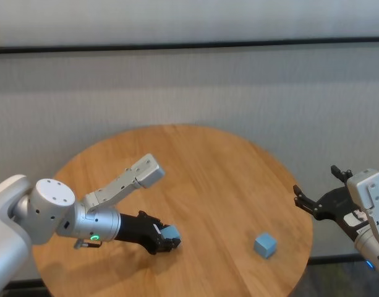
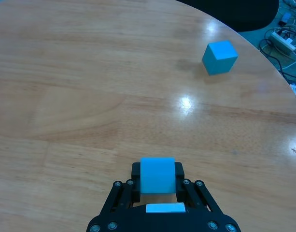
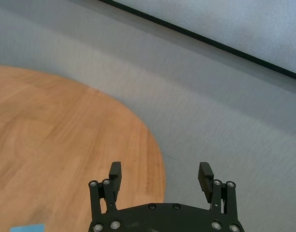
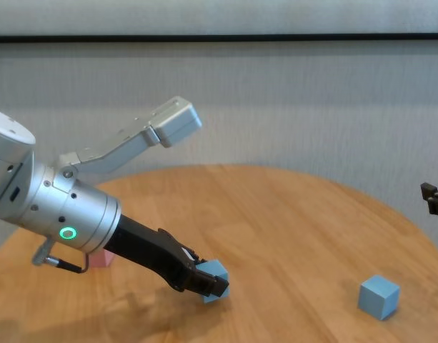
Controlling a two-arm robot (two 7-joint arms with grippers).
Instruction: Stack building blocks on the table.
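My left gripper point(image 1: 165, 241) is shut on a light blue block point(image 1: 171, 231) low over the front middle of the round wooden table point(image 1: 208, 167). The left wrist view shows the block point(image 2: 157, 175) between the fingers point(image 2: 183, 175). I cannot tell whether it touches the table. A second light blue block point(image 1: 264, 244) sits alone at the front right; it also shows in the left wrist view point(image 2: 219, 57) and the chest view point(image 4: 379, 296). A pale pink block point(image 4: 99, 259) peeks out behind my left arm. My right gripper point(image 1: 319, 187) is open and empty off the table's right edge.
A grey wall stands behind the table. A power strip with cables point(image 2: 283, 41) lies on the floor beyond the table's edge.
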